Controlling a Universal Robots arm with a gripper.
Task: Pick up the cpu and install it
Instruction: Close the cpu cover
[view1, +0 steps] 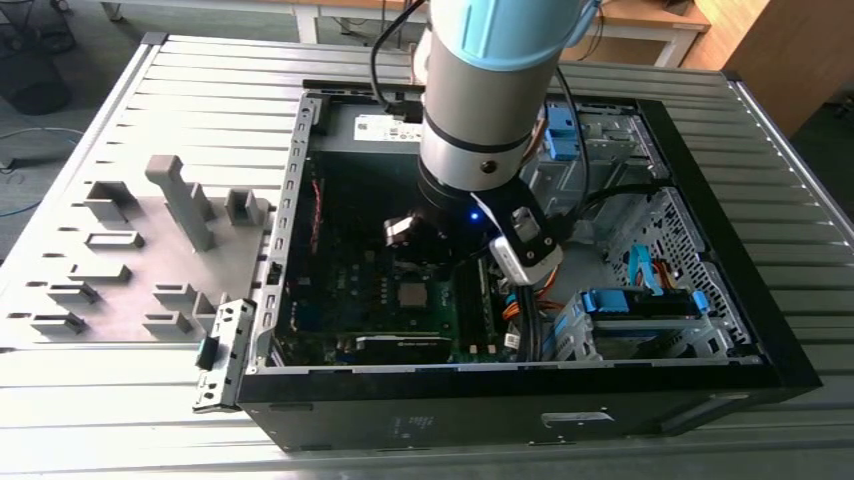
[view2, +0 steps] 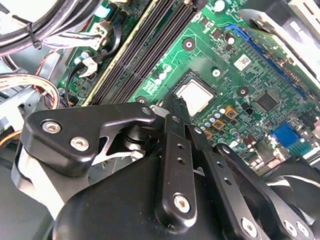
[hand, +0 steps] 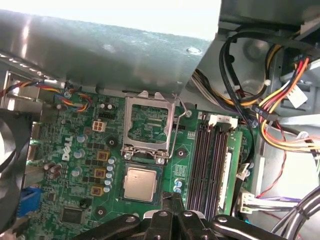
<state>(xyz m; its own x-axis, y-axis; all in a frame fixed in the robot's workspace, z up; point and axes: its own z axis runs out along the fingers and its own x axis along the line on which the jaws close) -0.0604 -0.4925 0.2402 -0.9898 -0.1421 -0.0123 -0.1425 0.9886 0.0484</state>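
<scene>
Open PC case (view1: 787, 350) lying on its side on a slatted metal counter (view1: 200, 90), seen from above in the exterior view, w/ a grey-and-blue robot arm (view1: 487, 90) reaching down into it. Grey plastic fixtures (view1: 180, 205) stand on the counter at the exterior view's left, well apart from the arm. Inside the case is a green board (hand: 75, 150). The cpu (hand: 141, 183), a small flat square w/ a dull tan-grey metal face, lies flat in its socket (hand: 162, 175) near the middle of the board; in the exterior view it shows as a pale patch just below the arm's wrist. The socket's metal lid (hand: 150, 125) is flipped open, standing beside the cpu, not over it. In both wrist views the black tool (hand: 172, 196) (view2: 176, 102) is clenched, fingertips together w/ nothing between them, hovering just beside one edge of the cpu; whether the tips touch the board can't be told. Black memory slots (hand: 205, 160) run alongside the socket, w/ a green memory stick (hand: 231, 170) in the slot farthest from the cpu. Bundles of black, yellow, red and orange cables (hand: 280, 110) hang beyond the slots. A black fan (hand: 7, 160) sits at the board's opposite edge
</scene>
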